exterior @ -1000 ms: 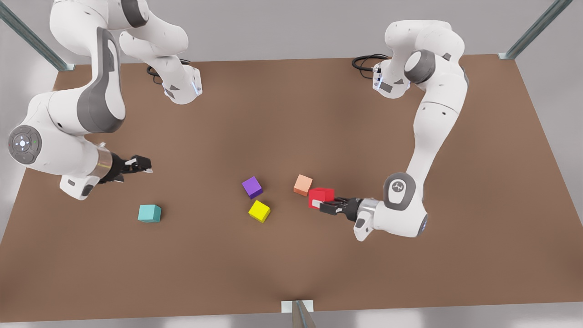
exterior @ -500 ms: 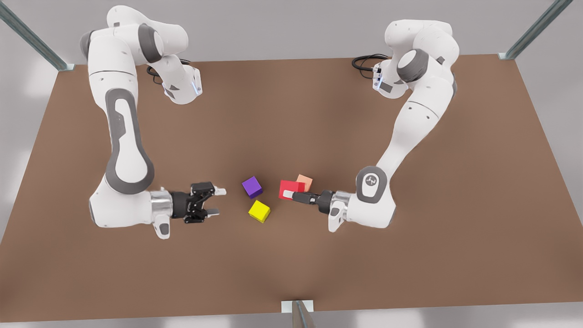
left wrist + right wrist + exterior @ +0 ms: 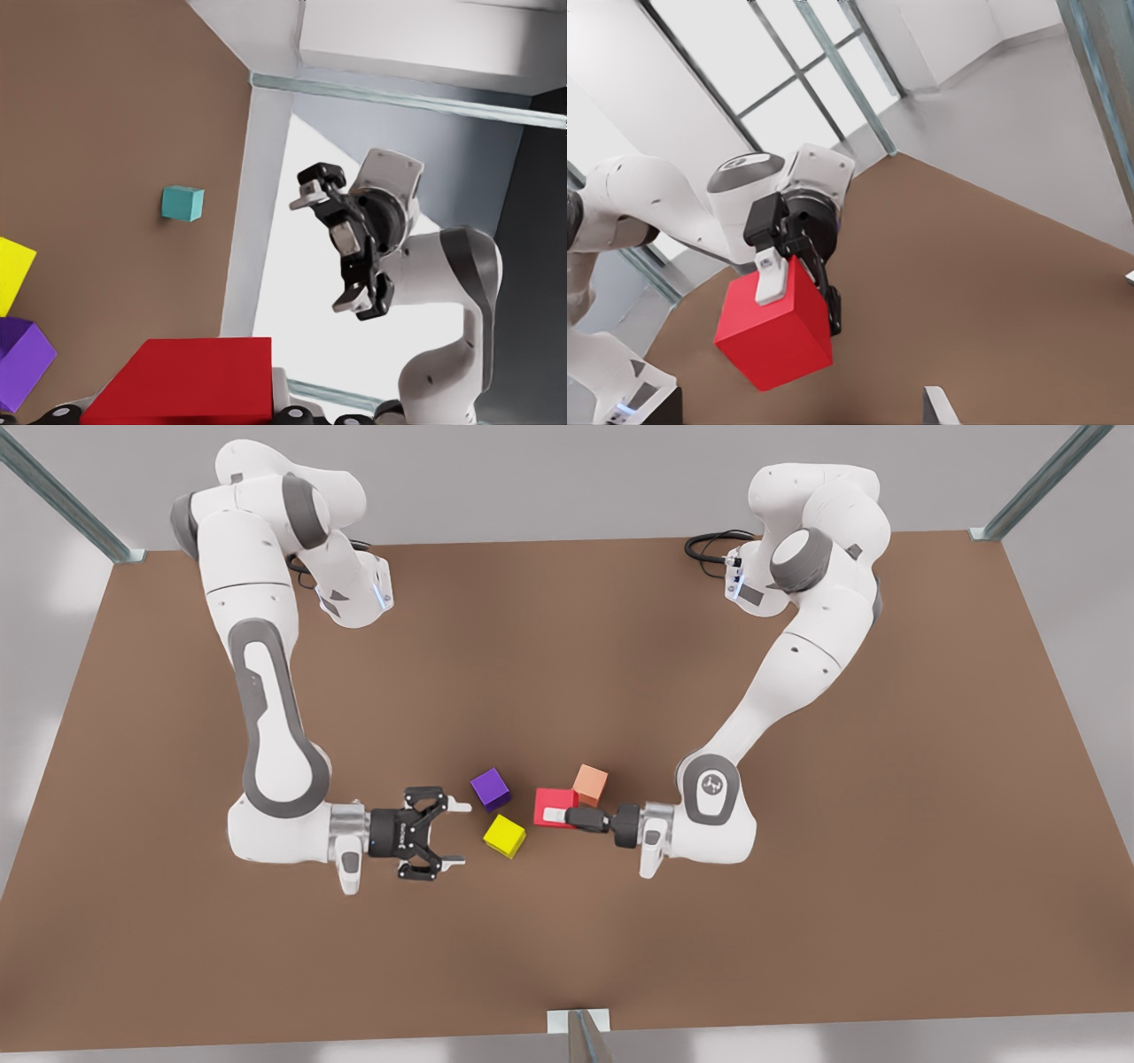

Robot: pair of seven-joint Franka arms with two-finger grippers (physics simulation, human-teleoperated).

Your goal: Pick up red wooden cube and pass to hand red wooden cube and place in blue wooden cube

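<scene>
Red wooden cube [image 3: 551,806] is sitting clamped in left gripper [image 3: 560,816] | right gripper [image 3: 450,833] is facing it, fingers spread, empty.

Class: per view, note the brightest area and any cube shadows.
Front view: soft even light, the yellow cube casts barely any shadow on the table. Left wrist view: white glare behind the right hand. Right wrist view: bright windows behind the left hand.

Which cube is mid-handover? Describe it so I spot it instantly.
Look at the middle of the brown table, between the two arms. The small bright red wooden cube is gripped by the left gripper, facing the open right gripper; the pale orange cube beside it lies free.
</scene>
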